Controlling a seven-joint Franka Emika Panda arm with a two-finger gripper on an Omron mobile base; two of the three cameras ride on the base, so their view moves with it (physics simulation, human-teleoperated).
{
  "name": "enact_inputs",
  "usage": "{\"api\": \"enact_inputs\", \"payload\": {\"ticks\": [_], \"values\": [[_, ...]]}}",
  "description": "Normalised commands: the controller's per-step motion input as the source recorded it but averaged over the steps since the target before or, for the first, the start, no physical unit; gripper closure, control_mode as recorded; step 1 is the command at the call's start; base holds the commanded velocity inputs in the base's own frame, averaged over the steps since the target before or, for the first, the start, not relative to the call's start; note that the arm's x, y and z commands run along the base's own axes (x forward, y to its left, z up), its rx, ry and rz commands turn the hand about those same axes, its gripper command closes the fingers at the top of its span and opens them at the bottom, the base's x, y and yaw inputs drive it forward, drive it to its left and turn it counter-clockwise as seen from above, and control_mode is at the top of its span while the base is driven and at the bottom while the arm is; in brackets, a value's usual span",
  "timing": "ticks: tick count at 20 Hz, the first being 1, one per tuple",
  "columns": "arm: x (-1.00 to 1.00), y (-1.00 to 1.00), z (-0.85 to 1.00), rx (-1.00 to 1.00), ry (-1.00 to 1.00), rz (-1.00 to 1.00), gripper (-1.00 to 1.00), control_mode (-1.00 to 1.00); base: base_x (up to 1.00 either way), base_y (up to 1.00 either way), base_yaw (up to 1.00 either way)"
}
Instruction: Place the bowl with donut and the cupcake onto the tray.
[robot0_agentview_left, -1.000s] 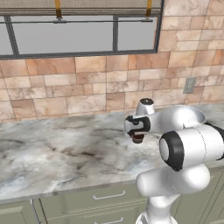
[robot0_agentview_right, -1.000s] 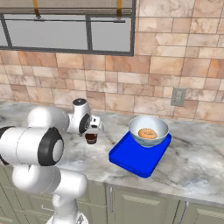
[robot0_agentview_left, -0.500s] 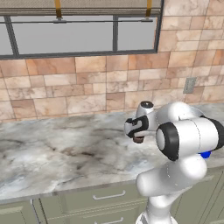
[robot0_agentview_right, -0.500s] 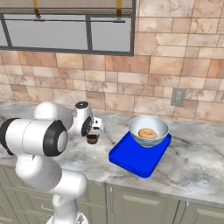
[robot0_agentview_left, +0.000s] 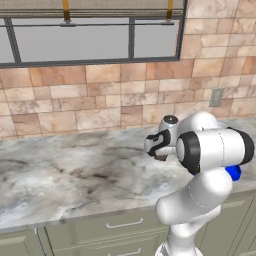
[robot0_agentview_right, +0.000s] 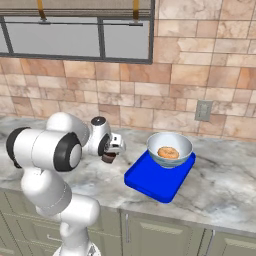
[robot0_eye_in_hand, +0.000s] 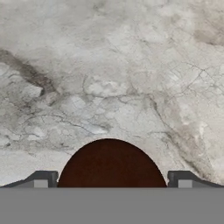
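Right base view, end effector clamped on cupcake, just left of tray edge

Open marble counter between end effector and tray; bowl crowding the tray's far end, near end bare.

A kitchen: marble counter, tiled wall, cabinet drawers.

The arm hides most of the tray; the cupcake is cut off
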Motion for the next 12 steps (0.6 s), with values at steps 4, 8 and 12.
{"api": "enact_inputs", "payload": {"ticks": [4,8,12], "values": [[0.0,0.0,-0.01,0.0,0.0,0.0,1.0,-1.0,0.0,0.0,0.0],[0.0,0.0,0.05,0.01,-0.01,0.0,1.0,-1.0,0.0,0.0,0.0],[-0.02,-0.04,0.38,0.02,-0.05,-0.01,1.0,-1.0,0.0,0.0,0.0]]}}
